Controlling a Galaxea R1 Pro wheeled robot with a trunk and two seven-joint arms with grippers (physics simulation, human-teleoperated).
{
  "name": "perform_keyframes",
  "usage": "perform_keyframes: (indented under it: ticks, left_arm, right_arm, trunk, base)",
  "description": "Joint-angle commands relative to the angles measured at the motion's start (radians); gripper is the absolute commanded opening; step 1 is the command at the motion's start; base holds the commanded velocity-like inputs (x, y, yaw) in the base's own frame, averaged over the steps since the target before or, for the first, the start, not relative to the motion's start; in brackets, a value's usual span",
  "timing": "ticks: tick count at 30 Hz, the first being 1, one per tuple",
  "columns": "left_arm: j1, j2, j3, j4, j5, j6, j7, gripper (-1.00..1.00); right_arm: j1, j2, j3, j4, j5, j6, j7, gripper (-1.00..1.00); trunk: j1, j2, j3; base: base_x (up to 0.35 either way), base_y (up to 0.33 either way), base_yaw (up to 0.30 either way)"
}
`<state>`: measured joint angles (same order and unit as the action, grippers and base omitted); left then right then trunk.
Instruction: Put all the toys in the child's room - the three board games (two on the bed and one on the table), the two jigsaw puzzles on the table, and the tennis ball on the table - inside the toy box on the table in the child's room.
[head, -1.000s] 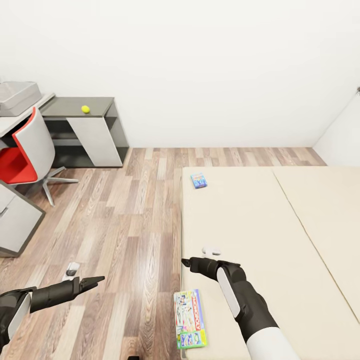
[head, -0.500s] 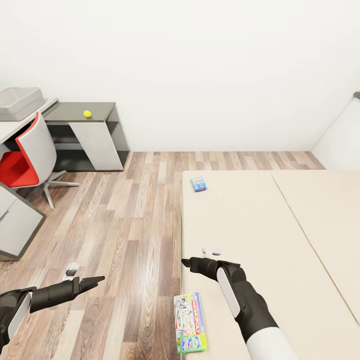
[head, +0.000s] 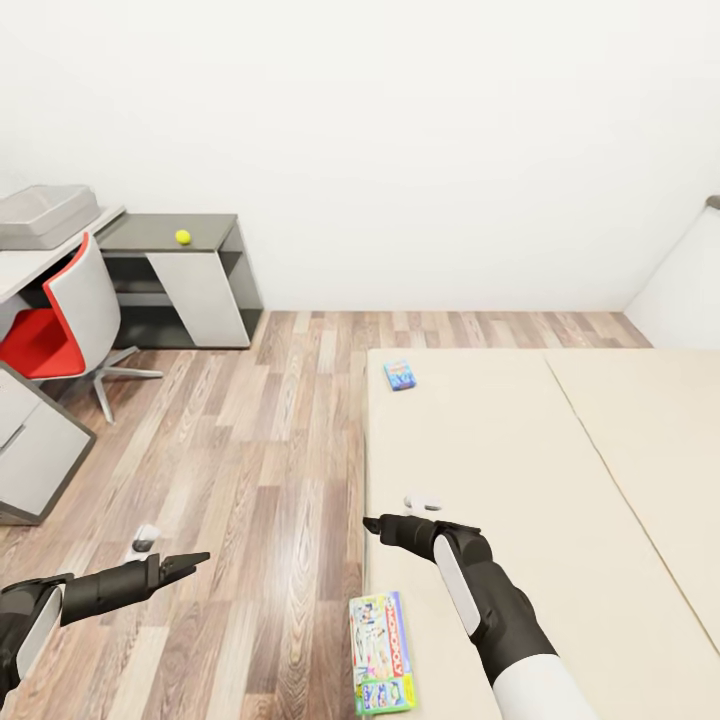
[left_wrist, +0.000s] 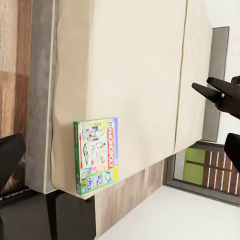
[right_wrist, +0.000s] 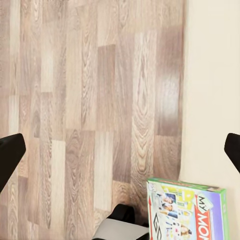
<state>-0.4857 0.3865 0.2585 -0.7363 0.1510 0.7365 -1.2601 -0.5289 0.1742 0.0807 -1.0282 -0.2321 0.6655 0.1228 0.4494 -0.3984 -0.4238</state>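
Monopoly box (head: 381, 652) lies flat at the bed's (head: 520, 470) near left edge, its lower end just inside the frame. Small blue game box (head: 399, 374) near the bed's far left corner. Tennis ball (head: 183, 237) on the dark cabinet (head: 150, 232); toy box (head: 45, 215) on the bench (head: 40, 262), partly cropped. Left end effector (head: 190, 562) over the floor (head: 250, 450), right end effector (head: 372, 524) at the bed's edge: both empty; the fingers stand well apart.
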Motion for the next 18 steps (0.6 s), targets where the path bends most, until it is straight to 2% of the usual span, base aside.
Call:
perform_keyframes:
  ticks: [1, 18]
  left_arm:
    - [-0.001, 0.0, 0.0, 0.0, 0.002, 0.009, -0.002, 1.0]
    - [0.0, -0.001, 0.0, 0.0, 0.002, 0.009, 0.0, 1.0]
  right_arm:
    - [0.0, 0.0, -0.001, -0.001, 0.002, 0.005, 0.003, 1.0]
    - [0.0, 0.0, -0.001, -0.001, 0.002, 0.005, 0.003, 1.0]
  trunk:
    - [0.001, -0.002, 0.0]
    - [0.001, -0.002, 0.028]
  base:
    - [0.0, 0.0, 0.062]
    - [0.0, 0.0, 0.066]
